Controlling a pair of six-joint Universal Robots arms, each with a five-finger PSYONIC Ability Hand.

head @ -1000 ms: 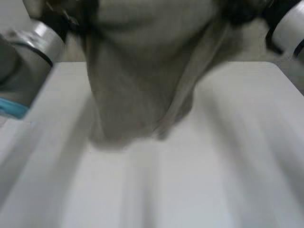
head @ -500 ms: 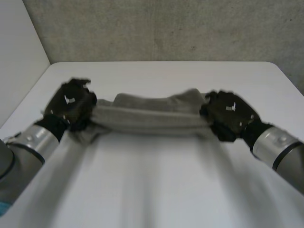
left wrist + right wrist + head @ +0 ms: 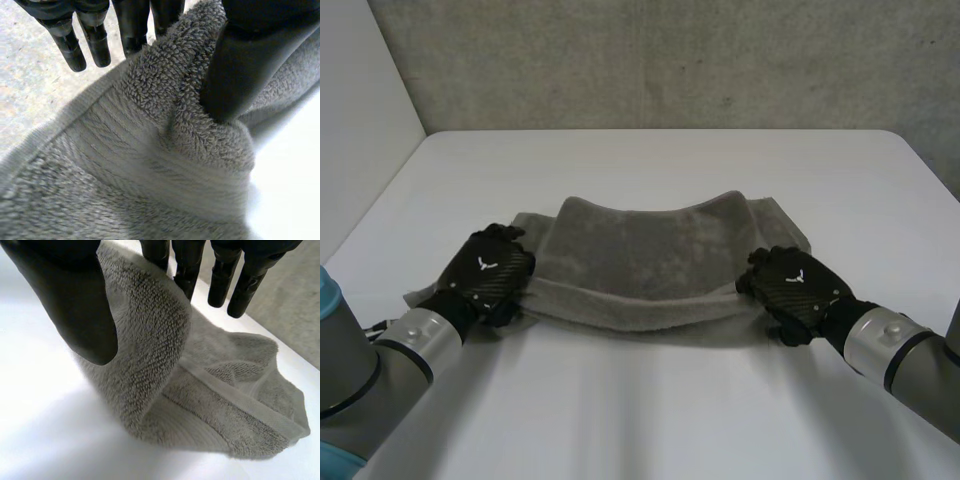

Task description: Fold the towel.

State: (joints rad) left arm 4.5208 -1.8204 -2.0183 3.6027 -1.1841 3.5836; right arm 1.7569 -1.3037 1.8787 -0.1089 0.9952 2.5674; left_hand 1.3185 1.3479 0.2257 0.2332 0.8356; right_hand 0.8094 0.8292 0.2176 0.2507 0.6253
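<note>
A grey towel (image 3: 645, 250) lies across the middle of the white table (image 3: 650, 400), doubled over, its upper layer bowed up at the far side. At the towel's left end, my left hand (image 3: 485, 275) rests on the near folded edge. In the left wrist view its thumb (image 3: 245, 65) digs into the towel (image 3: 150, 165) and pinches a ridge against the fingers. My right hand (image 3: 795, 290) is at the right end. There a fold of towel (image 3: 160, 355) stands between the thumb (image 3: 75, 300) and the straight fingers (image 3: 222, 280), which are apart from it.
A grey wall (image 3: 650, 60) runs behind the table's far edge, and a pale panel (image 3: 360, 130) stands at the far left. Bare tabletop lies on the near side of the towel and beyond it.
The towel hung high between both hands a second ago. It has come down and now lies doubled on the table. The right hand's fingers have loosened.
</note>
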